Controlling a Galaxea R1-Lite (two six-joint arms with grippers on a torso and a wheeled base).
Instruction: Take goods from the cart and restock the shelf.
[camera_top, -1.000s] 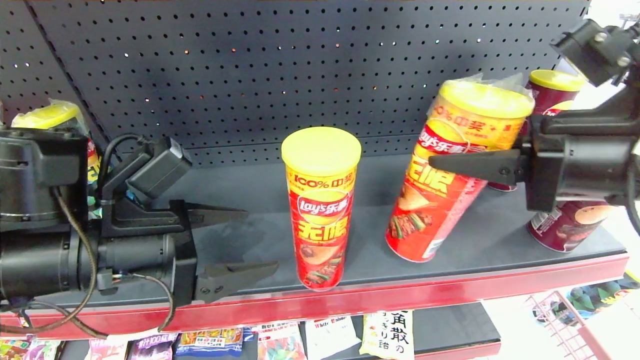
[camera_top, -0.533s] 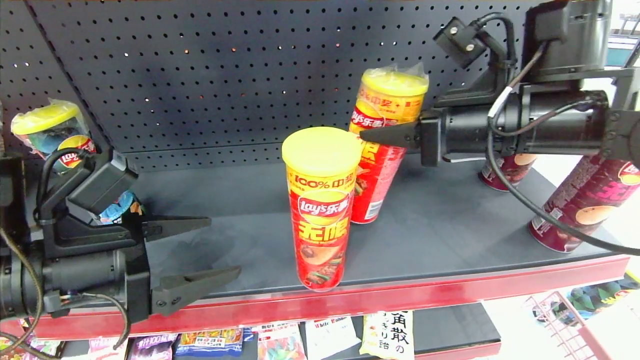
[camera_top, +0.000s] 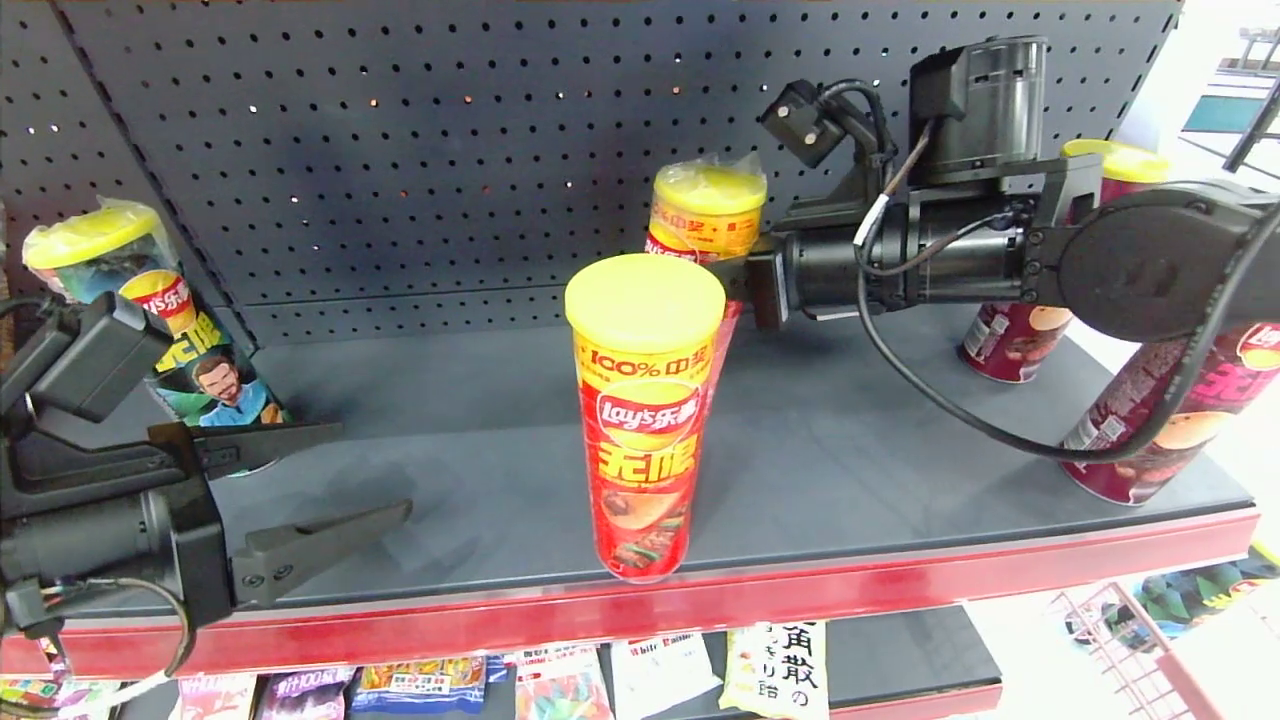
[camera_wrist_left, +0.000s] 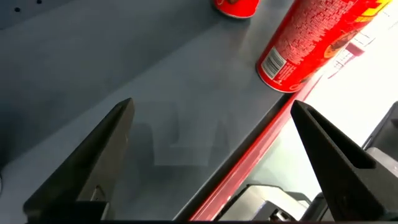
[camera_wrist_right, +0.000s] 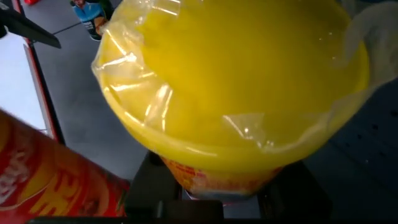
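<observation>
Toward the back edge of the shelf (camera_top: 860, 440), close before the pegboard (camera_top: 450, 150): a wrapped red can (camera_top: 706, 205) with a yellow lid, clamped below the lid in the jaws of the right gripper (camera_top: 745, 275), which reaches in from the right end. Base hidden behind the front can (camera_top: 642, 420); cannot tell whether it touches the shelf floor. Front can upright at the red front lip (camera_top: 800, 590), about mid-length, just ahead of the held one.

Left gripper (camera_top: 365, 470) low over the front-left part of the shelf, jaws spread wide, holding nothing, tips aimed toward the front can with bare floor between. Behind it, near the back-left corner, a blue-green can (camera_top: 190, 340) in clear wrap.

At the right end, a back maroon can (camera_top: 1005, 345) behind the right arm and a front maroon can (camera_top: 1160, 430) at the front-right corner. Open grey floor between the front can and both maroon cans.

Under the shelf, snack packets (camera_top: 770, 655) along a lower shelf.
</observation>
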